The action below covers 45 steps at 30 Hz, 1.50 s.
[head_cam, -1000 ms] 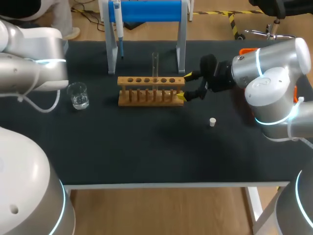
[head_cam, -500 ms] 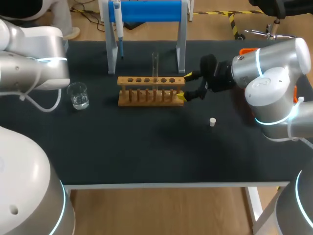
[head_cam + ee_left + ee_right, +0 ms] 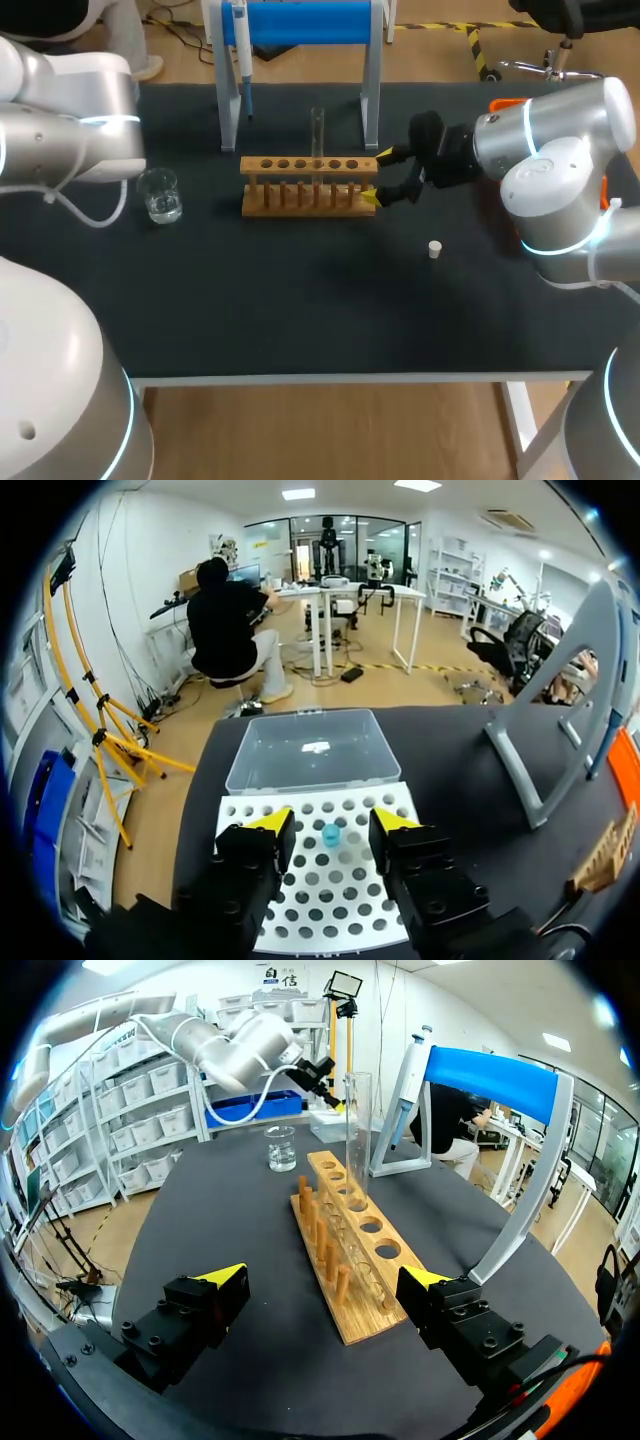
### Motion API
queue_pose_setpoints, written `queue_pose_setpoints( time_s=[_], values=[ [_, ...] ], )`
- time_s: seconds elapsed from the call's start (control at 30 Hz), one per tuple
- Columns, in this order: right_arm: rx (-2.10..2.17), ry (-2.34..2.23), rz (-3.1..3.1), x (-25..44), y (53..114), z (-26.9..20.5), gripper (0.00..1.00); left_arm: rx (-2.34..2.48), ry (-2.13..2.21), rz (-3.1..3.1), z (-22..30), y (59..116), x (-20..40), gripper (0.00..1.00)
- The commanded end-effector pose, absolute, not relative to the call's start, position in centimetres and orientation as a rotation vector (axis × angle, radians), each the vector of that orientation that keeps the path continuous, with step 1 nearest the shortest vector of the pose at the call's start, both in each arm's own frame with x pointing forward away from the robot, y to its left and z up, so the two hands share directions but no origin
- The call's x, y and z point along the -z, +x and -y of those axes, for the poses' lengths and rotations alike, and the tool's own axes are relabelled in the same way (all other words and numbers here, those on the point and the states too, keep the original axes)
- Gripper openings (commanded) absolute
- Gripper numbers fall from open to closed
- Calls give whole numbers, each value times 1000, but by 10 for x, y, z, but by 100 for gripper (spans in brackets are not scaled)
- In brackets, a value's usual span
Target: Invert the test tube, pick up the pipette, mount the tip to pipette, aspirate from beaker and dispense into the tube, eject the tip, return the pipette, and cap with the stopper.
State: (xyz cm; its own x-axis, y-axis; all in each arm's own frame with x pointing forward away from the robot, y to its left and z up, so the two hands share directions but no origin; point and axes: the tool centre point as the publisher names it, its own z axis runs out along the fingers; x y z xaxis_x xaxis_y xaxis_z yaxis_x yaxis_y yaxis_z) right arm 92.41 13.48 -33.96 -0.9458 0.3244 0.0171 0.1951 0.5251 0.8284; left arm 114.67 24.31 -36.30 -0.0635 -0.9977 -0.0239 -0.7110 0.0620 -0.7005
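A clear test tube [image 3: 318, 133] stands upright in the wooden rack [image 3: 300, 187]; the right wrist view shows the tube [image 3: 357, 1125] and the rack [image 3: 345, 1245] too. My right gripper [image 3: 378, 175] is open, its fingers straddling the rack's right end without touching it. The pipette [image 3: 243, 60] hangs on the blue stand [image 3: 310, 22]. A glass beaker [image 3: 160, 194] sits at the left and a white stopper [image 3: 434, 249] lies at the right. My left gripper [image 3: 333, 826] hovers open over a white tip rack [image 3: 300, 905], with a blue tip [image 3: 330, 835] below the gap between its fingers.
A clear plastic box [image 3: 315, 750] lies just beyond the tip rack. The stand's grey leg [image 3: 535, 755] rises off to one side of the left gripper. An orange object [image 3: 508, 103] shows behind my right arm.
My left arm has barely moved. The right arm, rack, tube and stopper have not moved.
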Motion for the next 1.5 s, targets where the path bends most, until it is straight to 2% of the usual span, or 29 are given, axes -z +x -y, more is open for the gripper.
queue_pose_setpoints(
  time_s=[0.03,0.77,0.97,1.07,1.13,1.5],
  values=[
    [-1394,449,-2622,339,924,-134,100,711,-1708,-1837,-243,1151,364,45],
    [-1394,449,-2622,339,924,-134,100,697,-1709,-1839,-245,1152,365,38],
    [-1394,449,-2622,339,924,-134,100,693,-1710,-1841,-245,1153,366,29],
    [-1394,449,-2622,339,924,-134,100,691,-1709,-1843,-245,1153,366,15],
    [-1394,449,-2622,339,924,-134,100,690,-1710,-1843,-245,1153,366,0],
    [-1394,449,-2622,339,924,-134,100,686,-1715,-1845,-246,1153,368,0]
  ],
)
